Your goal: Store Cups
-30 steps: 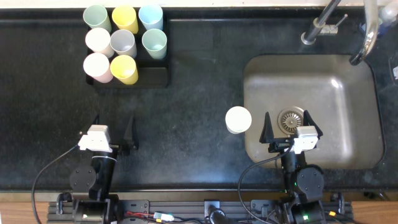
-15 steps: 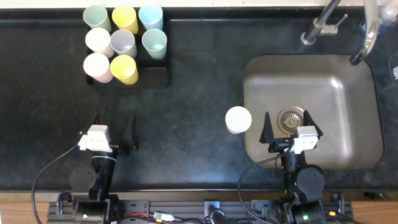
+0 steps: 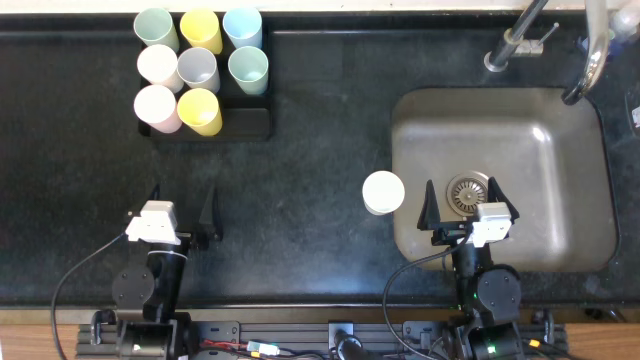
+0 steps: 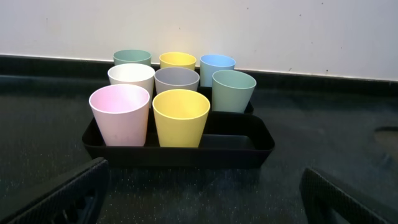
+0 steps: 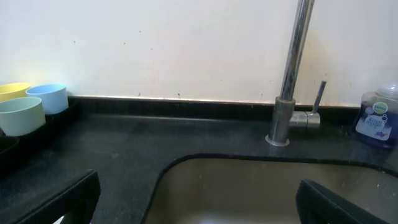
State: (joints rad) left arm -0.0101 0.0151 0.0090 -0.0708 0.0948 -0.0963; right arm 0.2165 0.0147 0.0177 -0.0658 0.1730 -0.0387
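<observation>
A black tray (image 3: 250, 125) at the counter's back left holds several upright pastel cups (image 3: 198, 70), with its near-right slot bare (image 4: 233, 140). In the left wrist view the pink cup (image 4: 120, 114) and a yellow cup (image 4: 180, 116) stand in the front row. A lone white cup (image 3: 383, 192) stands on the counter just left of the sink. My left gripper (image 3: 182, 200) is open near the front edge, facing the tray (image 4: 180, 155) from a distance. My right gripper (image 3: 462, 195) is open at the sink's near-left edge, right of the white cup.
The steel sink (image 3: 560, 150) fills the right side, with its drain (image 3: 467, 192) close to my right gripper. A faucet (image 5: 292, 68) rises behind it, and a soap bottle (image 5: 378, 118) stands at the far right. Black countertop (image 3: 300, 200) lies open between the arms.
</observation>
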